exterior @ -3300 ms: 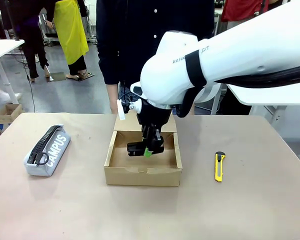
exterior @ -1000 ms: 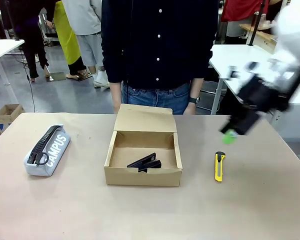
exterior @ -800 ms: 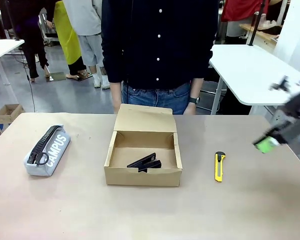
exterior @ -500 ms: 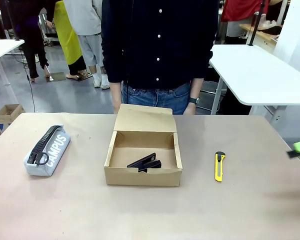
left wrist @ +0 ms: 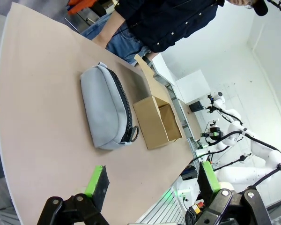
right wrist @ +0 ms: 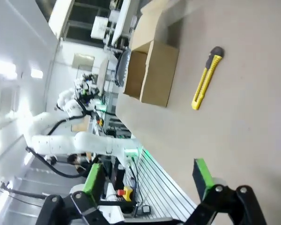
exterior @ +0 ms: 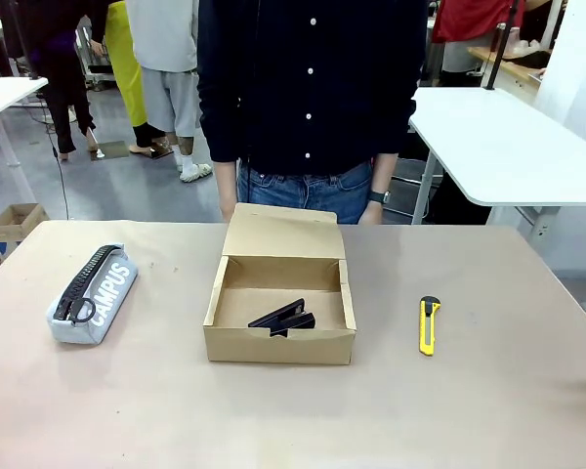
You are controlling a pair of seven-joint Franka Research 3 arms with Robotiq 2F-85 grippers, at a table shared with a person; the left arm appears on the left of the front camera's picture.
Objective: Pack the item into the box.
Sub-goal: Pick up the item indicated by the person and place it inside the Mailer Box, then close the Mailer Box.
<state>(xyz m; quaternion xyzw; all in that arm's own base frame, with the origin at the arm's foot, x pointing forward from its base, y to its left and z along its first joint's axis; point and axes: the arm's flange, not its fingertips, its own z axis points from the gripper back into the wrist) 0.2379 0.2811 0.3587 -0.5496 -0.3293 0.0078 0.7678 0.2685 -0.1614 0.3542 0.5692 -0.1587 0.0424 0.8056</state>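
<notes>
The item (exterior: 283,318) lies flat on the floor of the box (exterior: 278,348), near its front wall and about midway across, with nothing else in there. The box is open, its lid (exterior: 283,233) raised at the far side, nearest the person (exterior: 308,88).

By its look the item is stiff, light and angular, probably hard plastic or metal, and unlikely to bend or break. Its smooth faces could slip, so the long straight sides near its middle seem the best place to pinch. A pinch from above suits, since the box walls leave little room for a sideways approach. The packing looks done, save perhaps for closing the lid, a thin card flap that should fold with a light push.

Left of the box rests a grey case (exterior: 93,293) and right of it a yellow knife (exterior: 429,325), both on the worktop (exterior: 273,420) and well apart from the box. The left hand (left wrist: 152,169) is spread wide and empty, beyond the case from the box. The right hand (right wrist: 147,173) is likewise wide and empty, beyond the knife.
</notes>
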